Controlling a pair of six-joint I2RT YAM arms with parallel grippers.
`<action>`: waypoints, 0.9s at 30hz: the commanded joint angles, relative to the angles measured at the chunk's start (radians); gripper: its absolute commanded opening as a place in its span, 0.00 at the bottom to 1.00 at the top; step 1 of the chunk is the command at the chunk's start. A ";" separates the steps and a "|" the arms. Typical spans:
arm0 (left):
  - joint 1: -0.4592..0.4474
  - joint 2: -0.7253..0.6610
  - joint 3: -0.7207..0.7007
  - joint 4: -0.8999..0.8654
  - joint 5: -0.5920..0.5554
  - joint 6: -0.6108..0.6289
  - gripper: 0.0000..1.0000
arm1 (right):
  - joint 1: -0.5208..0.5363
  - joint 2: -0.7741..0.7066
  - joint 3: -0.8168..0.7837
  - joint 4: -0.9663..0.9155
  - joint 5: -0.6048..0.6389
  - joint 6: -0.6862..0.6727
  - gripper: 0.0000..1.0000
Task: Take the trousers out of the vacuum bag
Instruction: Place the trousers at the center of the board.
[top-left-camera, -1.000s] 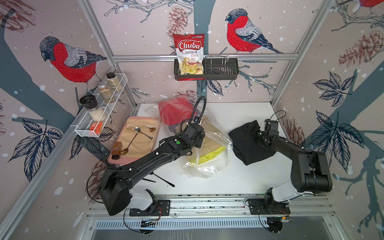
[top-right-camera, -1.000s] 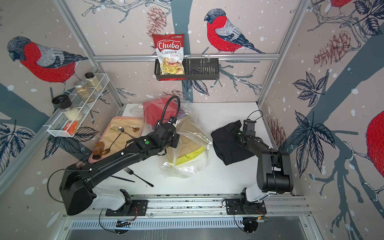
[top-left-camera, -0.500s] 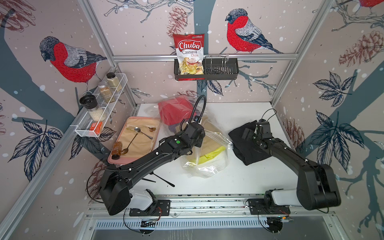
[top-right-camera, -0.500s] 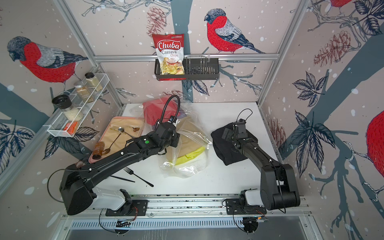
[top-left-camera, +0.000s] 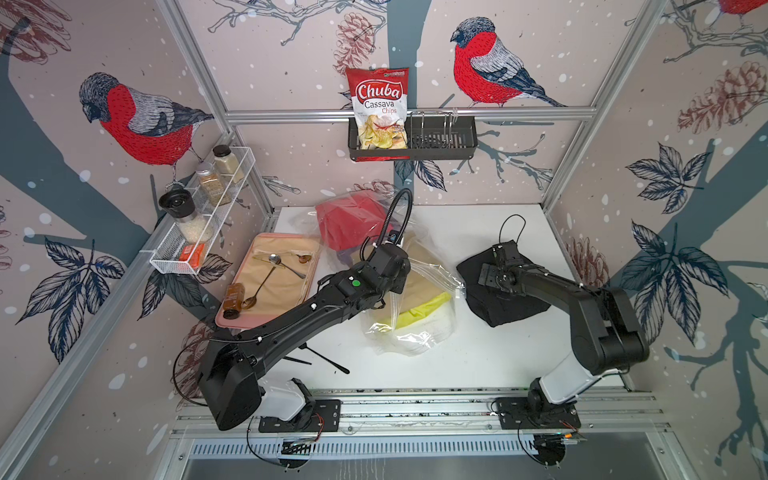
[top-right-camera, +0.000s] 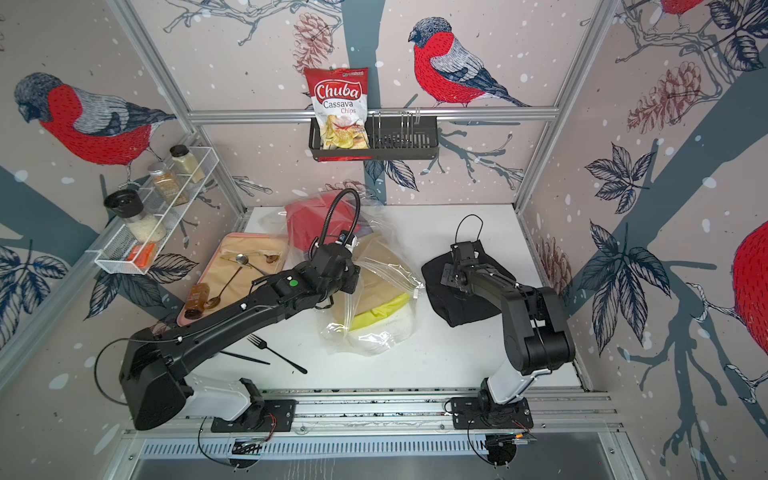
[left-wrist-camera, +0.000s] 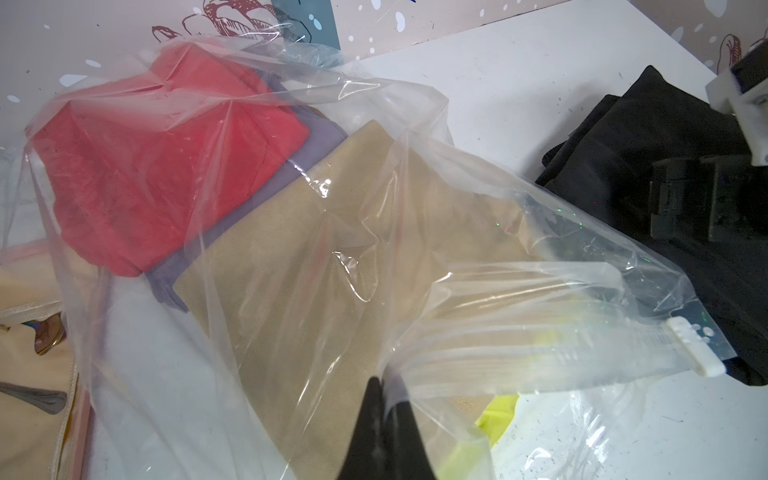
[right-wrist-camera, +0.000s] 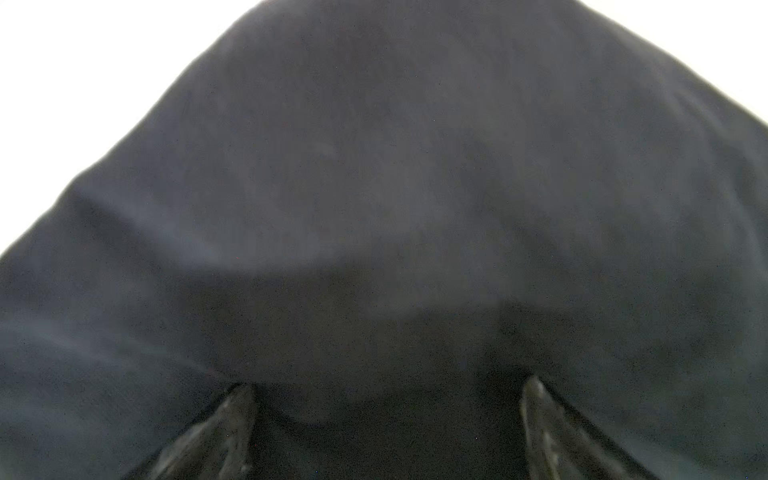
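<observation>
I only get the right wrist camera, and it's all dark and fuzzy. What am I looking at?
Observer: The black trousers, lying on the table outside the vacuum bag.
Operator: What's my other arm doing?
Observer: The left gripper is shut on the bag's plastic by the zip strip.
Operator: Are more trousers inside?
Observer: Yes: red trousers, purple trousers, mustard-brown trousers and yellow-green trousers.

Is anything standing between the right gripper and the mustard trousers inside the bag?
Yes. The clear film of the bag covers the mustard trousers, and the left gripper is shut on that film. The right gripper is open over the black trousers, beside the bag.
</observation>
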 joint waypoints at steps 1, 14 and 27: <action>0.001 0.001 0.003 0.001 -0.020 0.003 0.00 | -0.004 0.071 0.071 0.001 0.062 -0.034 1.00; 0.000 -0.012 -0.001 -0.006 -0.027 -0.004 0.00 | -0.004 -0.053 0.100 0.048 -0.016 -0.051 1.00; 0.000 0.023 -0.002 0.031 -0.023 -0.005 0.00 | 0.149 -0.679 -0.272 0.173 -0.334 0.203 0.94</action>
